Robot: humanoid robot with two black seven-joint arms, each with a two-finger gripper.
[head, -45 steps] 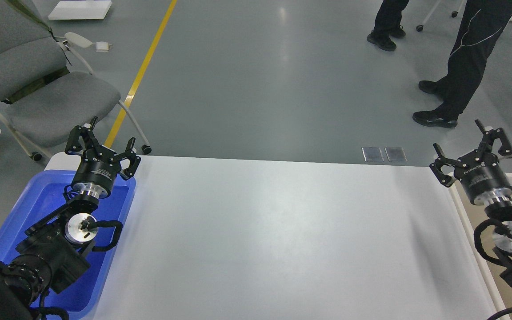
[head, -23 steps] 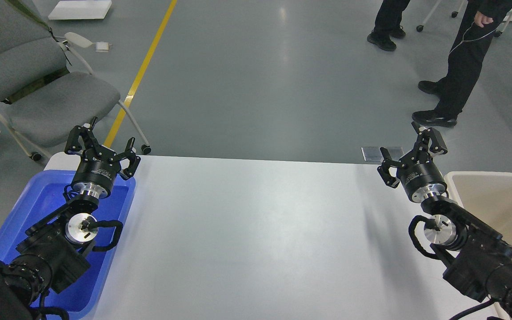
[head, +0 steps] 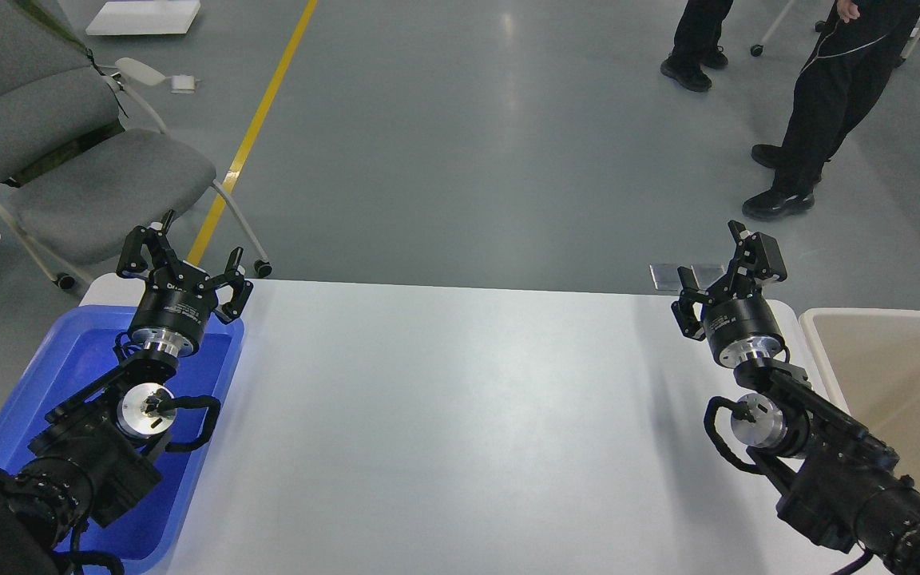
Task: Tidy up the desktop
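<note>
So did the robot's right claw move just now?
Yes. The right gripper swung leftward, off the beige bin and over the desktop.

a blue tray point(head: 212, 415) sits at the left edge of the surface, a beige bin point(head: 891, 375) at the right edge. past the far left corner stands a grey chair point(head: 69, 160) beside a yellow floor line point(head: 256, 128). two people's dark-trousered legs point(head: 819, 104) stand beyond the far right corner.

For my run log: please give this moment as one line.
left claw: open, over blue tray | right claw: open, over desktop far-right edge | desktop: bare
</note>
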